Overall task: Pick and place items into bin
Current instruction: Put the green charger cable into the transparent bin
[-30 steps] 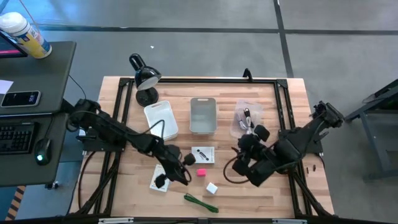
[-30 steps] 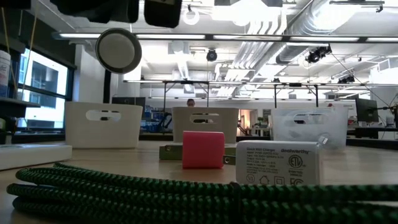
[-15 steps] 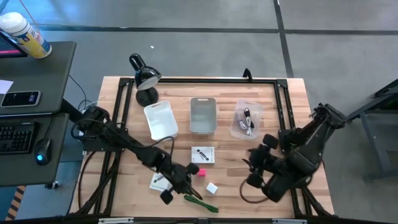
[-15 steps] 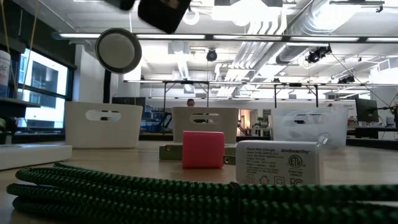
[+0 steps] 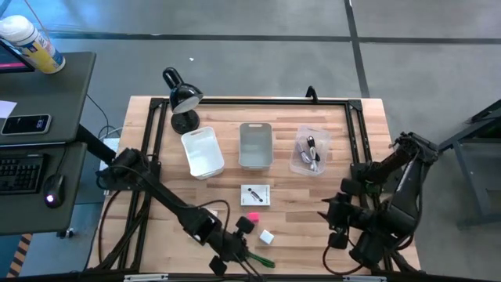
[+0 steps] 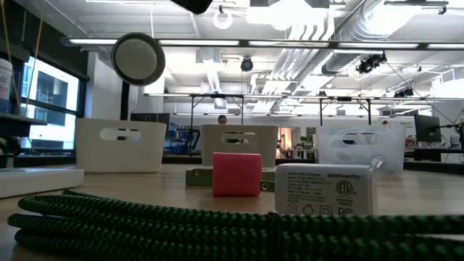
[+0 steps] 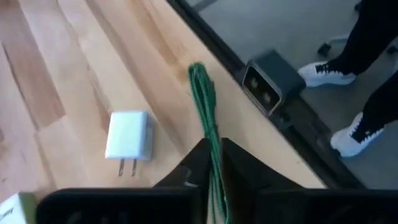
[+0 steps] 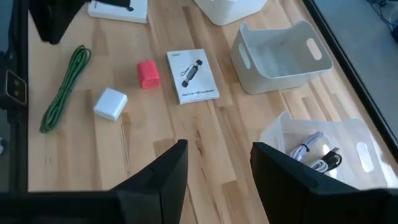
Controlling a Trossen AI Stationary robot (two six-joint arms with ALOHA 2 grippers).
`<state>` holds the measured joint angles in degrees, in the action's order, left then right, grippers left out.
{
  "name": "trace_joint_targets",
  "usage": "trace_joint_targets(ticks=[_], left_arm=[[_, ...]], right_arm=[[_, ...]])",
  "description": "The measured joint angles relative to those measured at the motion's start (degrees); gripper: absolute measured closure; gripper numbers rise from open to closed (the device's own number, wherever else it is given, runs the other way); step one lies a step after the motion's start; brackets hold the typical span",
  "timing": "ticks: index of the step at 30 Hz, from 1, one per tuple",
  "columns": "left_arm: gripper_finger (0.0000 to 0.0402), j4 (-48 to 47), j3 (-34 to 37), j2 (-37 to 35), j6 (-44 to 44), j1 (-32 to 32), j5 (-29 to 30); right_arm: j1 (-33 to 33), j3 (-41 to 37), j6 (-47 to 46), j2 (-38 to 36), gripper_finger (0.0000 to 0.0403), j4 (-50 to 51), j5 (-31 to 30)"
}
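We see the left pincer [image 7: 211, 163] at the table's [image 5: 290, 235] near edge, fingers narrowly parted astride the green cord [image 7: 207, 118], whose long axis runs along that edge. Beyond lie white cube [image 5: 267, 236], pink cube [image 5: 253, 217], packet [image 5: 255, 195]. Right pincer [image 8: 214, 165] spread, empty.

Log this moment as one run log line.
left gripper: over green cord, opening | right gripper: open, empty, waiting at table's right | pink cube, white cube: on table
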<state>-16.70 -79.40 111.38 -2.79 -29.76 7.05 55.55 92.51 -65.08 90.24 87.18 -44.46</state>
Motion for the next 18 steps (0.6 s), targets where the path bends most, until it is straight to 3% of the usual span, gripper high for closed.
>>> trace_joint_targets(ticks=[10, 18], left_arm=[[0.0231, -3.3, -1.5, 4.5, 3.3, 0.1, -0.8], [0.0207, -3.2, -1.5, 6.1, 3.7, 0.1, -3.4]], right_arm=[[0.1, 0.0, -1.8, 0.0, 0.0223, -1.4, 2.6], [0.1, 0.0, -2.1, 0.0, 0.0224, -2.5, 3.0]])
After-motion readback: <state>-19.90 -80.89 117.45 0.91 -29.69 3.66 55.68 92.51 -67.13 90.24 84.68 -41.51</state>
